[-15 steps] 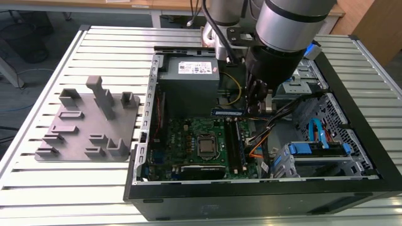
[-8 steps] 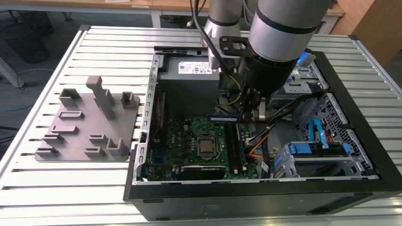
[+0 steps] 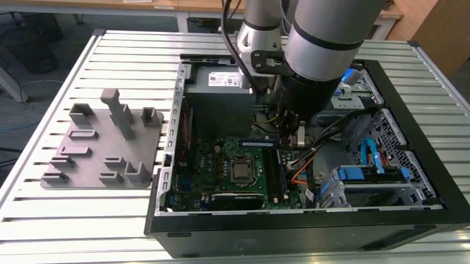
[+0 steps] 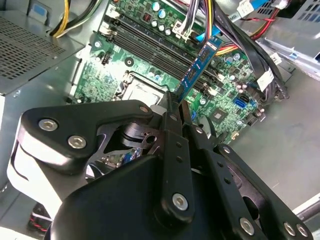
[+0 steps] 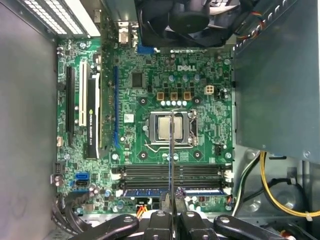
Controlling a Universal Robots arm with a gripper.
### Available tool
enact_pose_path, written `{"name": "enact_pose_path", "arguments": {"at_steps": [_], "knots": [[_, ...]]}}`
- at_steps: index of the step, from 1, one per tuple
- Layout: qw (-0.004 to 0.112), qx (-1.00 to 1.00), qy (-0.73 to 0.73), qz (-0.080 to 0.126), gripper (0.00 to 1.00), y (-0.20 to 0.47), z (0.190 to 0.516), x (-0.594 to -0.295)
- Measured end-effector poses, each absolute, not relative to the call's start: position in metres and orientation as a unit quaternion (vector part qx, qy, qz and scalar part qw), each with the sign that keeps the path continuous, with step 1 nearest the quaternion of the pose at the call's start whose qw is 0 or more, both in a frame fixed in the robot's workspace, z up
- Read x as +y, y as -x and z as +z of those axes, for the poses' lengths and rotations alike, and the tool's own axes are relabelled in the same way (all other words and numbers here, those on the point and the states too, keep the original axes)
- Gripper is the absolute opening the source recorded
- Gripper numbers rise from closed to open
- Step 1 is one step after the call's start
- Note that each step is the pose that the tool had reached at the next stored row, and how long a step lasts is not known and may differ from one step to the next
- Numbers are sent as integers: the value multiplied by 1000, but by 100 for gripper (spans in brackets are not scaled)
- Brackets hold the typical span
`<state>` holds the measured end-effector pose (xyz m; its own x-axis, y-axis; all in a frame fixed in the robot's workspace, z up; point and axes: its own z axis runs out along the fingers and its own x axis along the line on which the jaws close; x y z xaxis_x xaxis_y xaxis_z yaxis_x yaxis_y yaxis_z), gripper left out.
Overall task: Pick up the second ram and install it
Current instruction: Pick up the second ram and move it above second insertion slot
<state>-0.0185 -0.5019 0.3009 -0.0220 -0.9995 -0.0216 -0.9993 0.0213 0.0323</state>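
Pinching the second ram (image 4: pixel 197 68) by one short end, the gripper (image 4: pixel 176 102) has its fingers closed flat on it, so that the slim blue board juts out from the tips and hangs in the air over the green motherboard (image 5: pixel 200 115), touching nothing else. In the first wrist view it shows edge-on as a thin line passing over the processor socket (image 5: pixel 170 127) and running across the long black memory slots (image 5: pixel 170 172) rather than along them. The main risk, as I judge it, is alignment: brought down at this angle, its edge could land on the socket or the small parts around it instead of in a slot. With so little of the board between the pads, any side load may make it pivot or slip. One slot beside the empty ones already holds another memory stick (image 5: pixel 145 192), which a skewed approach could knock. Bundled cables (image 4: pixel 250 52) lie near the slots' far end and could snag. Whether the white slot latches are open I cannot tell.
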Motion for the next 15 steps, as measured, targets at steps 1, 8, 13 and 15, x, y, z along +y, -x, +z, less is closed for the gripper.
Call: {"name": "enact_pose_path", "arguments": {"at_steps": [1, 8, 13, 15], "knots": [[4, -715, -699, -19, 14, 19, 300, -502], [4, -715, -699, -19, 14, 22, 293, -504], [4, -715, -699, -19, 14, 24, 290, -505], [4, -715, -699, -19, 14, 26, 289, -506]]}}
